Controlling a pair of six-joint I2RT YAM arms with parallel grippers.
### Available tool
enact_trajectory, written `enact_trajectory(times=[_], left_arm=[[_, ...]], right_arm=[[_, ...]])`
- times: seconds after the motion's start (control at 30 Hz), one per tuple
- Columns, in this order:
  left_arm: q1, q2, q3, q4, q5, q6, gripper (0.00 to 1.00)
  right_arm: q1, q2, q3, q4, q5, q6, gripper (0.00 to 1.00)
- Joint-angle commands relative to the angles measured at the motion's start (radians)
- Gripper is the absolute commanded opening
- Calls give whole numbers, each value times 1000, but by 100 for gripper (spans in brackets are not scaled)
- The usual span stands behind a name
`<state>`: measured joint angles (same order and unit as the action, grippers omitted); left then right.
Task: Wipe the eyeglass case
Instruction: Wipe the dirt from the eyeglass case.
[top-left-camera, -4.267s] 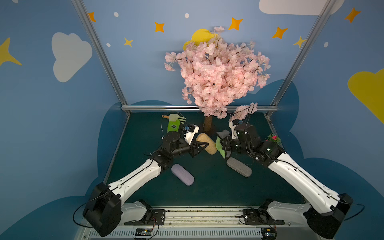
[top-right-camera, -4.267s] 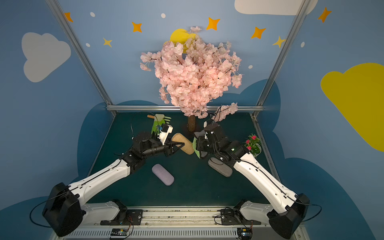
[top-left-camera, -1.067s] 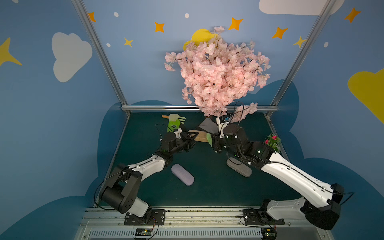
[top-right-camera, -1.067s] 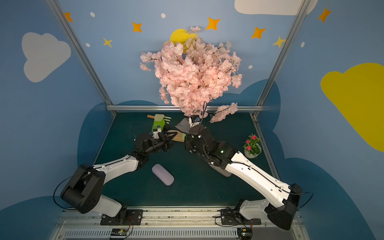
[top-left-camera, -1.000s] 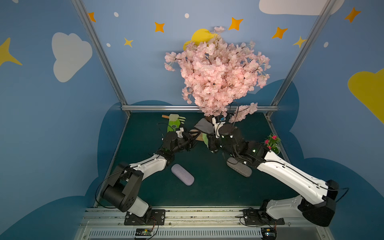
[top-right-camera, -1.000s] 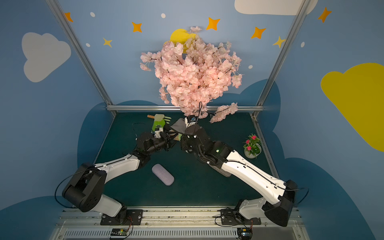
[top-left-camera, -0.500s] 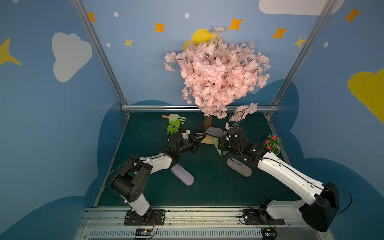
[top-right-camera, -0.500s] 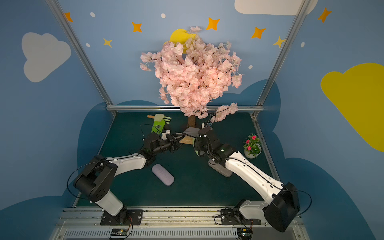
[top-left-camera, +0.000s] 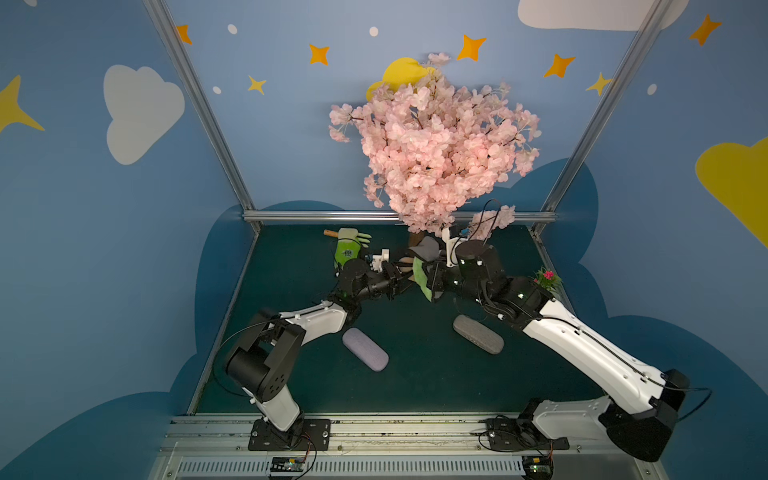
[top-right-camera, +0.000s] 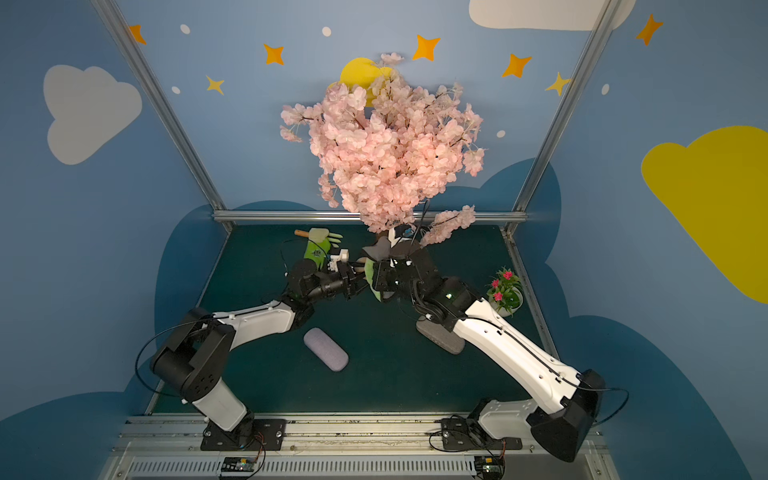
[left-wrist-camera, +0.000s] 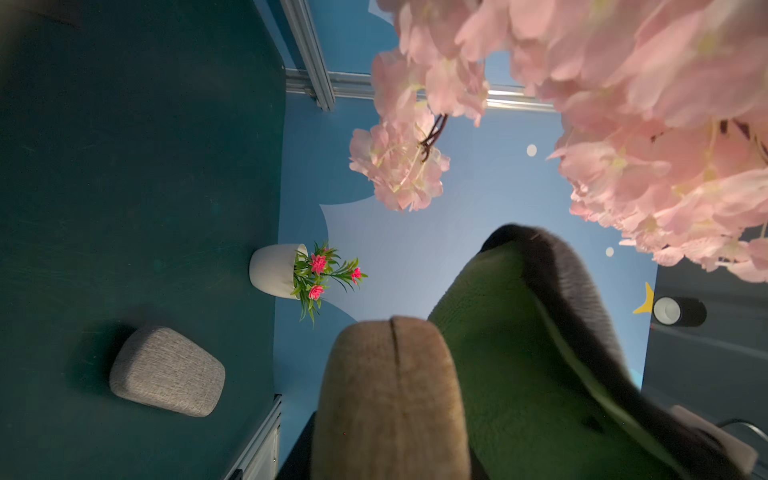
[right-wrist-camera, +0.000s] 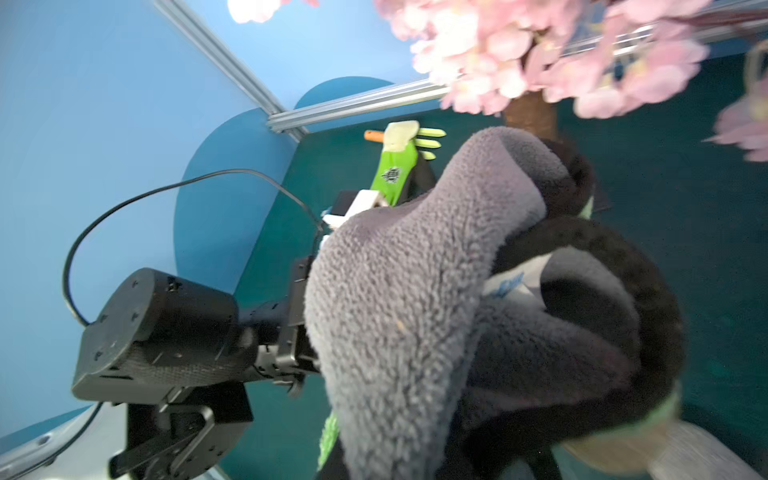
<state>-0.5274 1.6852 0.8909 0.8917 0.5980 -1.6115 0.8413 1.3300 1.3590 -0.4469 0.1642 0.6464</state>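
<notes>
Left tool (top-left-camera: 401, 274) is clamping the tan eyeglass case (left-wrist-camera: 390, 399) by one end, jaws spread wide around it, holding it up just in front of the trunk of the blossom tree (top-left-camera: 432, 145). The right tool (top-left-camera: 430, 276) is pinching the grey-green cloth (right-wrist-camera: 415, 311) tight and draping it against the case. I am judging the risk to be a hard sideways rub levering the case out of that end grip, or the cloth snagging the tree's low branch.
</notes>
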Motion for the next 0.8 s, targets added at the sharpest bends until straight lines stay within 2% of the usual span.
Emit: enact_trajectory(times=[0.0, 0.27, 0.47, 0.57, 0.67, 0.77], left_arm=[[-7, 15, 36, 89, 85, 43, 3], [9, 23, 41, 198, 143, 27, 3], [35, 4, 35, 151, 181, 63, 3], [41, -11, 27, 58, 197, 134, 3], [40, -19, 41, -37, 235, 243, 3], [39, -10, 64, -60, 281, 323, 3]], right_arm=[[-22, 30, -36, 24, -25, 31, 0], [-211, -111, -224, -42, -73, 44, 0], [-309, -173, -240, -113, -117, 25, 0], [-293, -178, -182, -105, -142, 31, 0], [-217, -153, -117, -80, -131, 37, 0], [-124, -87, -51, -48, -130, 36, 0]])
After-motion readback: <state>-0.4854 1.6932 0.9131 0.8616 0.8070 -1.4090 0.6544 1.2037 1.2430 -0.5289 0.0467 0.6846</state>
